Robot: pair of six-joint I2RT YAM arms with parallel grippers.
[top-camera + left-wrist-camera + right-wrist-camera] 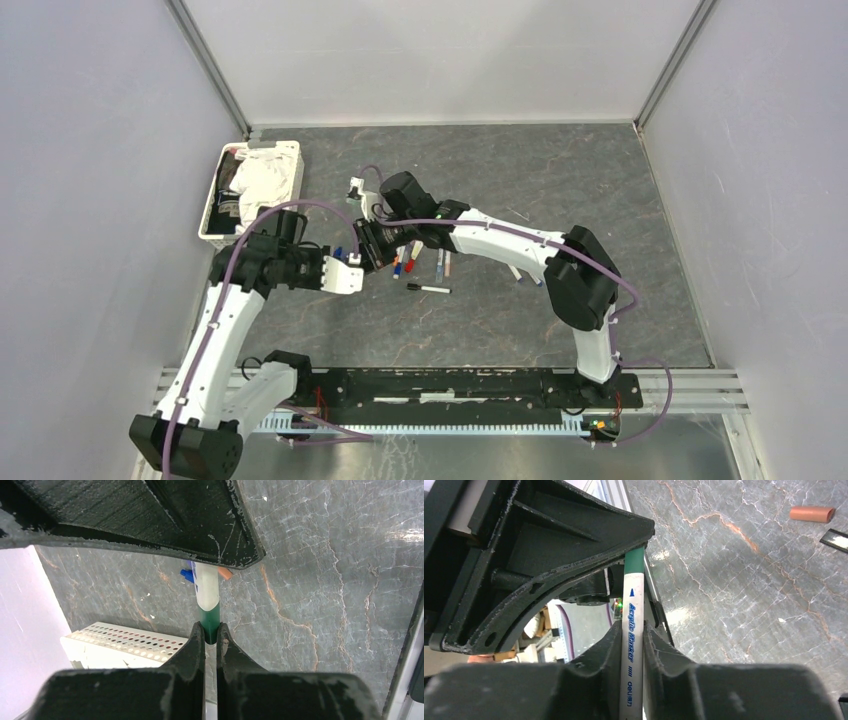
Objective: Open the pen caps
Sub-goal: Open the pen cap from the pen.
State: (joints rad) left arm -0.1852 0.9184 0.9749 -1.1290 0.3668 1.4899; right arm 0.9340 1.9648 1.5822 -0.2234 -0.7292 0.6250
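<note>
My two grippers meet over the table's middle left and hold one pen between them. In the left wrist view my left gripper point(210, 630) is shut on the pen's green cap point(210, 620), which still sits on the white barrel point(206, 587). In the right wrist view my right gripper point(630, 630) is shut on the white barrel point(633, 615), with the green cap point(634, 560) at its far end. From above, the left gripper point(345, 272) and the right gripper point(372, 248) nearly touch. A loose orange cap point(811, 513) lies on the table. A blue cap point(186, 574) and an orange cap point(225, 573) show behind the barrel.
Several pens point(405, 258) lie just right of the grippers, and a black-capped pen point(428, 289) lies in front of them. A white perforated tray point(250, 190) with white cloth stands at the back left. More pens point(525, 275) lie under the right arm.
</note>
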